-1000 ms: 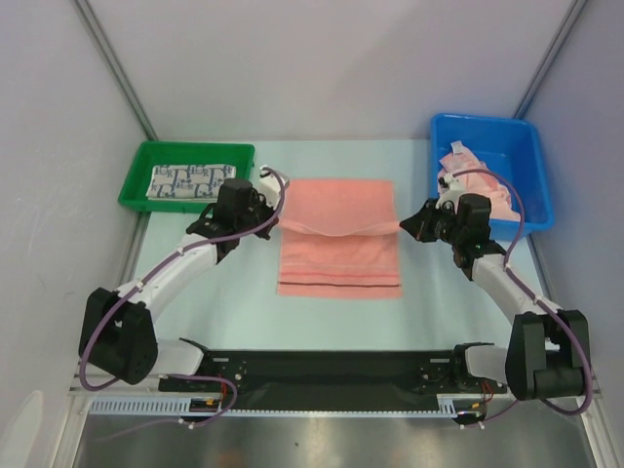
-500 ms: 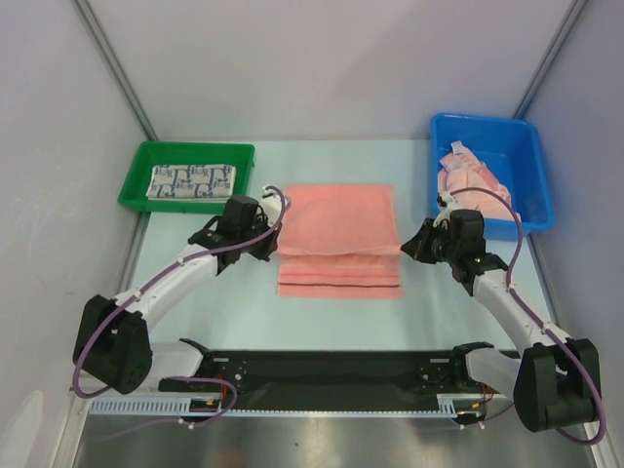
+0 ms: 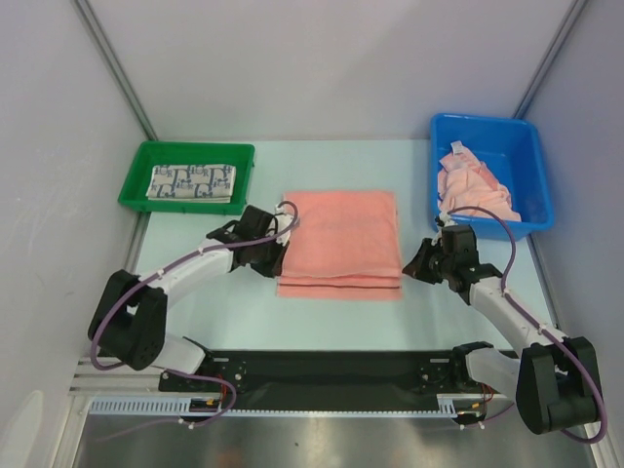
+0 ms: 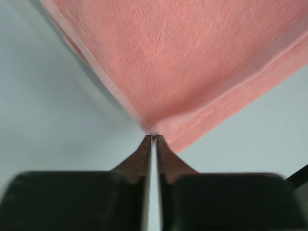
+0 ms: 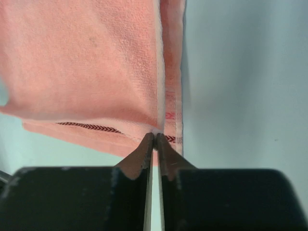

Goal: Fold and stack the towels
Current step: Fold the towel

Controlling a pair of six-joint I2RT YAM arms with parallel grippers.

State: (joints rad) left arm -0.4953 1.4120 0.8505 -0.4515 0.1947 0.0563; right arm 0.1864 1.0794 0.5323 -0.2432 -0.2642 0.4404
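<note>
Salmon towel (image 3: 339, 234), frame centre: left end effector (image 4: 152, 137) and right end effector (image 5: 155, 135) each clamped on a corner, likely squaring the fold.

**A:** Top view: bright, even light from above. The salmon towel (image 3: 339, 234) is sharp, with a thin soft shadow at its near edge.

**B:** Wrist views: the towel is soft in the left, crisp in the right. Nearer than the towel, the left gripper (image 4: 153, 139) and right gripper (image 5: 154, 137) are dark and blurred.
</note>
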